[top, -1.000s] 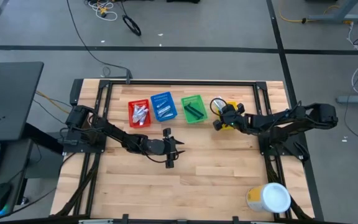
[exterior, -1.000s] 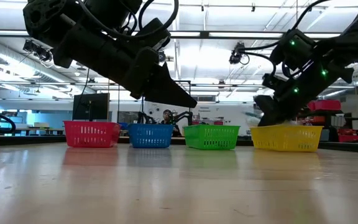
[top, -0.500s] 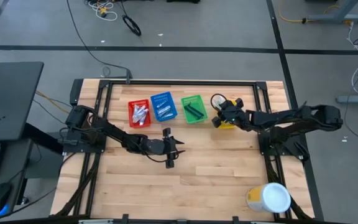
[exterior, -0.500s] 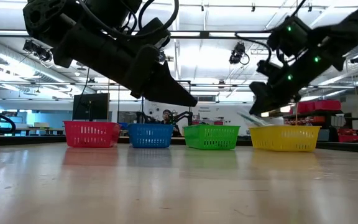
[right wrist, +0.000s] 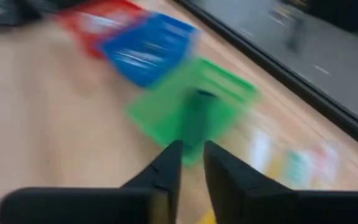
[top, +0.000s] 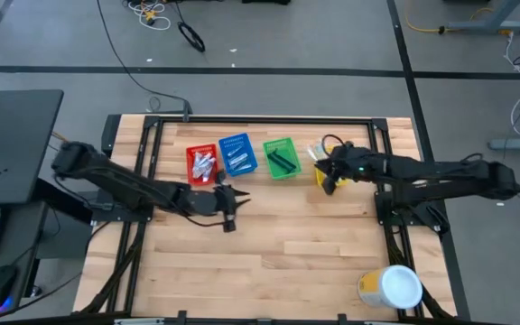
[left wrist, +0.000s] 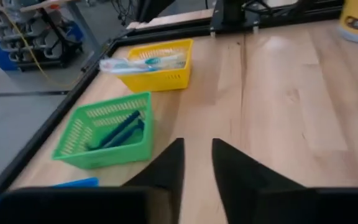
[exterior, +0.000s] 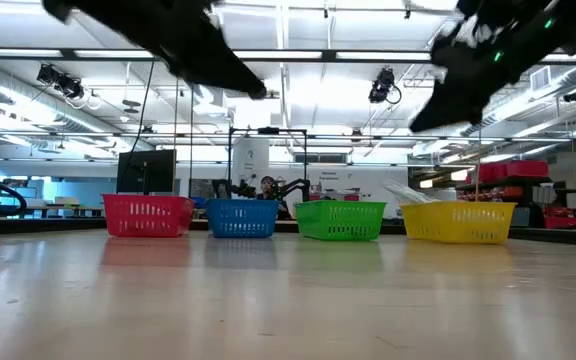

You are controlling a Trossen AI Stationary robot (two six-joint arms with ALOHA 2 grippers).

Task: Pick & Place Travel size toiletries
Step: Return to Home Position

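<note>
While both of my arms hang above the desk point(top: 314, 253), its pale wooden top fills the middle of the high view. The white-lidded yellow tub point(top: 391, 287) stands at its lower right. Four bins stand in a row along the desk's upper part, left to right: the red bin point(top: 190, 168), blue bin point(top: 225, 155), green bin point(top: 281, 171) and yellow bin point(left wrist: 166, 79). My left pincer point(left wrist: 197, 144) hovers just below the red bin in the high view, its fingers nearly pressed together and pinching nothing. My right pincer point(right wrist: 192, 149) hangs over the yellow bin, likewise close together and empty. Small whitish tubes point(top: 204, 165) lie in the red bin and pale items point(top: 238, 155) in the blue bin. Dark razors point(left wrist: 118, 130) lie in the green bin, and toothbrushes point(left wrist: 143, 61) lie across the yellow bin, reaching past its rim.
</note>
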